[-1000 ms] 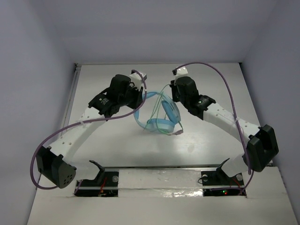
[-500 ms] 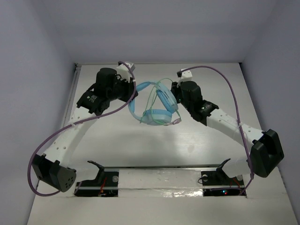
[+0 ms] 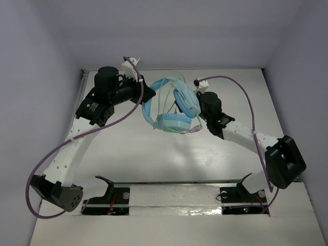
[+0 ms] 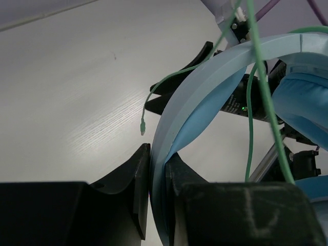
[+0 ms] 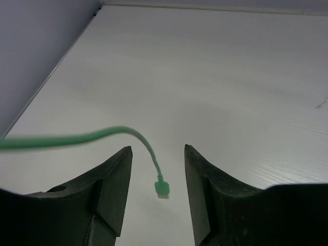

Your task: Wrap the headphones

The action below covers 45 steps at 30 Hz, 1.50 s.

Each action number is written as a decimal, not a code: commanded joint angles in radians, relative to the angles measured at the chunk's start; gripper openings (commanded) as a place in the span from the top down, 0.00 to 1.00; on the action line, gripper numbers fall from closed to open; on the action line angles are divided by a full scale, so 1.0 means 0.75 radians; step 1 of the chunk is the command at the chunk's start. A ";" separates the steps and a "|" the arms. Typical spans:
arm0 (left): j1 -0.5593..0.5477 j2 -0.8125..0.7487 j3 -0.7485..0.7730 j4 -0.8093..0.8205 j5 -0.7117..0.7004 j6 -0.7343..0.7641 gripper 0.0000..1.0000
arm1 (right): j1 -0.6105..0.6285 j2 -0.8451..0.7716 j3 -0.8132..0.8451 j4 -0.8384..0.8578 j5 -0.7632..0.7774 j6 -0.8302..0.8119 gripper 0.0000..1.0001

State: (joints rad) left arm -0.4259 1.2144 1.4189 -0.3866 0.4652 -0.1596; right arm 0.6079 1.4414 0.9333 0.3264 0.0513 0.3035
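Both arms sit farther from their bases than a second ago. The headphones (image 3: 171, 105) have risen with the left end effector (image 4: 156, 169) and turned, and the right end effector (image 5: 156, 169) has widened its jaws.

- Left end effector: closed on the headband (image 4: 205, 72), pinching the flat strip edge-on near its middle.
- Right end effector: open, gripping nothing. The cord (image 5: 102, 134) curls in from its left, and the plug (image 5: 162, 189) dangles loose between its fingers without touching them.
- Position: headphones hang clear of the surface (image 3: 154, 159), between the two end effectors, just beyond the left one's tips.

Handling, as judged:
- Light overall.
- Headband is springy plastic, smooth and liable to slip or twist in a narrow pinch.
- Ear cups (image 3: 185, 102) are soft and a poor hold.
- Cord is thin, limp and easily snagged.
- Best holds: the headband for support, the cord near the plug for winding.

Orientation: the headband arcs from the left end effector toward the right one, so the long axis runs between them. The cups hang at the right end effector's side, one tilted above the other.
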 commanded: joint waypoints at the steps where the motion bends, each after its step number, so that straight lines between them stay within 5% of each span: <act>1: -0.003 -0.057 0.088 0.102 0.063 -0.094 1.00 | -0.009 0.060 0.022 0.213 -0.176 0.033 0.48; 6: -0.003 -0.057 0.092 0.098 0.020 -0.108 1.00 | -0.009 0.117 -0.001 0.348 -0.332 0.096 0.46; 10: -0.003 -0.065 0.082 0.133 -0.005 -0.141 1.00 | -0.009 0.148 -0.048 0.420 -0.351 0.166 0.66; 15: -0.003 -0.053 0.114 0.127 0.024 -0.157 1.00 | -0.009 0.236 -0.081 0.530 -0.422 0.217 0.45; 27: -0.003 0.039 0.225 -0.123 -0.044 -0.129 1.00 | -0.009 0.414 -0.116 0.914 -0.666 0.340 0.26; 33: -0.003 0.046 0.262 -0.147 0.040 -0.155 1.00 | -0.009 0.438 0.023 0.770 -0.635 0.252 0.14; 40: -0.060 0.056 0.221 -0.210 0.093 -0.123 1.00 | -0.009 0.539 0.210 0.657 -0.604 0.152 0.13; 42: -0.060 0.056 0.219 -0.245 0.114 -0.108 1.00 | -0.009 0.583 0.267 0.659 -0.645 0.164 0.16; 45: -0.060 0.052 0.260 -0.323 0.041 -0.086 1.00 | -0.009 0.590 0.261 0.702 -0.670 0.193 0.53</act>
State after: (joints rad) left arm -0.4721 1.2755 1.5478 -0.6228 0.4805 -0.2100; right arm 0.6079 1.8748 1.1103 0.8200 -0.4267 0.4522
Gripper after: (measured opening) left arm 0.102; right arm 0.509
